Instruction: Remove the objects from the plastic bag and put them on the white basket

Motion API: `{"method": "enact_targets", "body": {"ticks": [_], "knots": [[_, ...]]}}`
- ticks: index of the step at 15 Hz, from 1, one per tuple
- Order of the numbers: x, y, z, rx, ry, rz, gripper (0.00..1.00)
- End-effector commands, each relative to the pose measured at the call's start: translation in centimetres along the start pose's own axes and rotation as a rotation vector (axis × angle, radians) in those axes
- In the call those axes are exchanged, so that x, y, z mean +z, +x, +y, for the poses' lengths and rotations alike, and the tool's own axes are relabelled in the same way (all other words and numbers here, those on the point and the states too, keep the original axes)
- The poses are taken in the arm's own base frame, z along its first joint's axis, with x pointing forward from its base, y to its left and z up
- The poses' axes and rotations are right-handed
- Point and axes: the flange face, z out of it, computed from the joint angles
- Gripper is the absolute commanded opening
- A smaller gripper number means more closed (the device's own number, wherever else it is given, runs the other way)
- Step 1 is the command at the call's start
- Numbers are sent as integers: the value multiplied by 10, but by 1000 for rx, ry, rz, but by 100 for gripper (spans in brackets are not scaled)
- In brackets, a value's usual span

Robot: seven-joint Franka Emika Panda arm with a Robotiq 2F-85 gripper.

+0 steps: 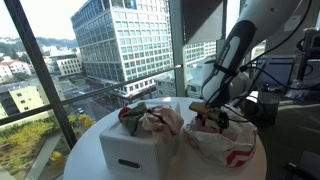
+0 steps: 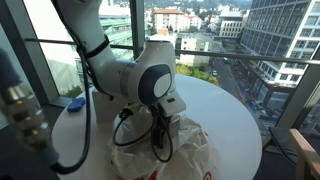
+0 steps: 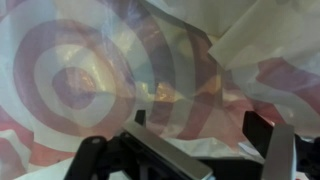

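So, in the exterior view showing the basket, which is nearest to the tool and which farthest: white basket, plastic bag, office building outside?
1. plastic bag, right under the tool.
2. white basket, beside the bag.
3. office building, far outside.

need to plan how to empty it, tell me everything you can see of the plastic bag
The plastic bag is thin, wrinkly white film, partly see-through, printed with red concentric rings. It sits slumped on the round white table, close beside the white basket, with its mouth upward. Orange-pink shapes show faintly through the film. The gripper hangs at its mouth, fingers apart; whether they touch the plastic cannot be told.
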Motion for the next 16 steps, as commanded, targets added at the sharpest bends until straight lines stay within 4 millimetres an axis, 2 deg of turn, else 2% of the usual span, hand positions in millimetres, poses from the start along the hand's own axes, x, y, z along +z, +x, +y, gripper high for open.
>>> {"method": "enact_targets", "body": {"ticks": [1,4,6,11,16], "knots": [[5,8,-9,58,47,102,100],[8,10,-6,99,44,156,100],[8,2,-3,120,24,109,100],[-33,-19,6,132,27,-22,100],[-83,-14,21,110,-36,4,100]]}}
